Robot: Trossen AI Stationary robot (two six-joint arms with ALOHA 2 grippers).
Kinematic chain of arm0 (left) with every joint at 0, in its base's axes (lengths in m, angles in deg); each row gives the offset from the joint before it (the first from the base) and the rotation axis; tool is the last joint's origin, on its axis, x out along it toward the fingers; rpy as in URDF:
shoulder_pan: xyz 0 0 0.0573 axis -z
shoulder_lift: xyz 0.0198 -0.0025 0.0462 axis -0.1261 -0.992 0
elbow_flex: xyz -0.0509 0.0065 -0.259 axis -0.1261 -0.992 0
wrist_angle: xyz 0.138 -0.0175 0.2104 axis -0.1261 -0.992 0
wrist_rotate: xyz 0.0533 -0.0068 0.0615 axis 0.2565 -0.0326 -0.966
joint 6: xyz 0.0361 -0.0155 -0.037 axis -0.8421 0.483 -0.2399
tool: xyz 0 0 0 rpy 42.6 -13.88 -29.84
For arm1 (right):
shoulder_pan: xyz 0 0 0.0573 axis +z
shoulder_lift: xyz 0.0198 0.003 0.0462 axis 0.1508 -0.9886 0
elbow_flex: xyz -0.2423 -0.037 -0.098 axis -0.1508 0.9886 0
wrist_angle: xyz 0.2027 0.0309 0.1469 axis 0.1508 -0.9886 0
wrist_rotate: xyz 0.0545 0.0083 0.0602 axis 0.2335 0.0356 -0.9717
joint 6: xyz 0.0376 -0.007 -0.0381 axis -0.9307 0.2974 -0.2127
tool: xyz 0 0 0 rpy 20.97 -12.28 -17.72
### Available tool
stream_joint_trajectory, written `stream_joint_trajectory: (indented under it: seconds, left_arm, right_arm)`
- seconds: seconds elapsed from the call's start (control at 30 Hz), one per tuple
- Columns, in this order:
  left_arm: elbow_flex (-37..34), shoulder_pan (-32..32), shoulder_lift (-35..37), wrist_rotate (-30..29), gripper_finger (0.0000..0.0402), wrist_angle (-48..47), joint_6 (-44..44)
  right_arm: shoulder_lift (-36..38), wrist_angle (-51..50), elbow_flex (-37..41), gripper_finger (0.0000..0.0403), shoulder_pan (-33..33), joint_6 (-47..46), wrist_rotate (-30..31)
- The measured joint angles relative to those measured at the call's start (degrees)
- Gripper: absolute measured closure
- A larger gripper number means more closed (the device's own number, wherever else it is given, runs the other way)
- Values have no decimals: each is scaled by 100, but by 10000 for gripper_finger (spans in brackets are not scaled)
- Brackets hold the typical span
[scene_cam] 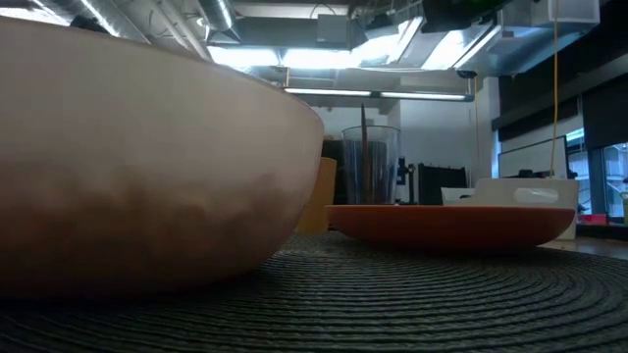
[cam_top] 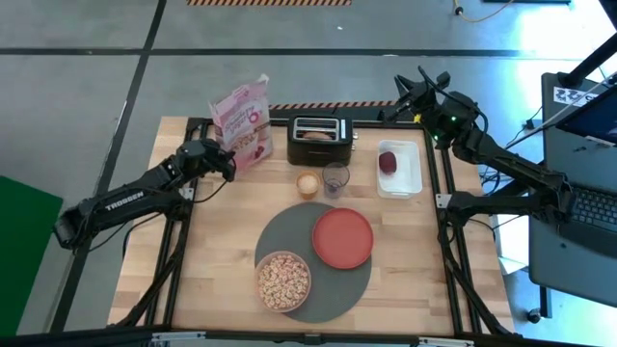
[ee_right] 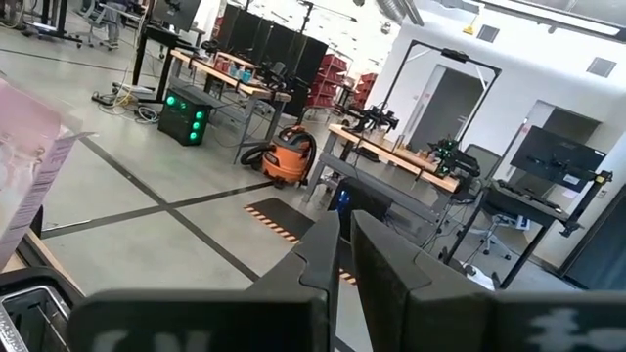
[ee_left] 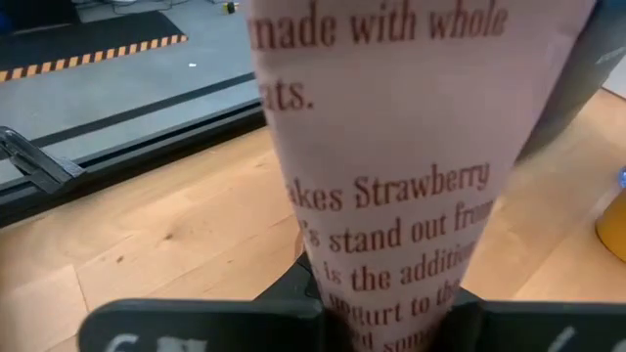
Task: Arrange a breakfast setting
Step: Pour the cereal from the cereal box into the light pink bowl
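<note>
A pale bowl [cam_top: 283, 280] of tan cereal and a red plate [cam_top: 342, 237] rest on the round dark-grey mat [cam_top: 313, 289]. In the low view the bowl [scene_cam: 147, 167] and plate [scene_cam: 451, 224] sit close by. A dark-red fruit [cam_top: 388, 161] lies in a white tray [cam_top: 410, 178]. A tan bagel half [cam_top: 315, 136] shows in the black toaster [cam_top: 318, 145]. My left gripper [cam_top: 228, 162] is shut on a pink cereal box [cam_top: 241, 120] at the table's far left. My right gripper [ee_right: 342, 244] is shut and empty, raised beyond the far right corner. My left gripper pinches the cereal box's lower part [ee_left: 377, 284] between its two fingers, coming slanted downward from the table's left side. The box stands roughly upright above the fingers. The gripper hides its base, so I cannot tell whether it rests on the table.
A clear glass [cam_top: 335, 178] with a thin dark stick in it [scene_cam: 365, 147] and a small yellow-tan cup [cam_top: 307, 184] stand between the toaster and the mat. Bare wood lies to the left and right of the mat.
</note>
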Motion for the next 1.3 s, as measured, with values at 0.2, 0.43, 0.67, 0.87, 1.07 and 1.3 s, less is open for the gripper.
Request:
stream_joint_trajectory:
  seconds: [0.2, 0.43, 0.67, 0.87, 1.07, 1.3]
  left_arm:
    - [0, 0, -2, -3, 381, -118, -35]
    - [4, 0, 0, -20, 344, -769, -44]
    - [-13, 0, -13, -81, 296, -858, -46]
    - [-13, 1, -17, -67, 249, -1009, 142]
    - [-33, 171, -24, -26, 195, -1110, 97]
    - [-28, 467, -24, -21, 148, -1153, 135]
  right_arm:
    - [0, 1, 0, 368, 2, -2, -188]
    - [0, 1, 0, 368, 2, -2, -238]
    - [0, 1, 0, 368, 2, -4, -240]
    - [0, 1, 0, 368, 2, -177, -254]
    - [0, 2, 0, 368, 2, -188, -353]
    - [0, 1, 0, 368, 2, -192, -350]
